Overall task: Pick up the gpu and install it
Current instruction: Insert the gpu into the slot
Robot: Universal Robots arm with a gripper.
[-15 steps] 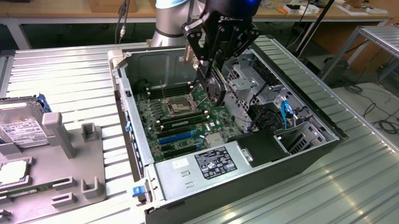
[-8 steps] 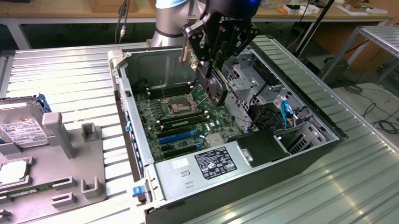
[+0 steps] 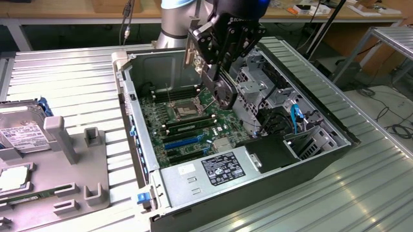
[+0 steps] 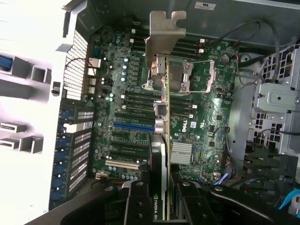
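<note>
The gpu (image 3: 223, 93) hangs edge-down over the open computer case (image 3: 322, 145), well above the green motherboard (image 3: 193, 128). It is a thin dark card with a silver bracket (image 3: 191, 48) at one end. My gripper (image 3: 218, 67) is shut on the card's upper edge. In the wrist view the gpu (image 4: 162, 154) shows edge-on between my two black fingers (image 4: 138, 204). Its bracket (image 4: 164, 33) points toward the case's rear wall. The card runs over the CPU socket (image 4: 197, 77) and the memory slots, a little beside the blue slot (image 4: 133, 126).
A grey fixture tray (image 3: 71, 159) on the exterior view's left holds a hard drive (image 3: 22, 133) and a memory stick (image 3: 32, 195). Inside the case are the power supply (image 3: 219, 166), drive cages (image 3: 258, 87) and a blue cable (image 3: 297, 116).
</note>
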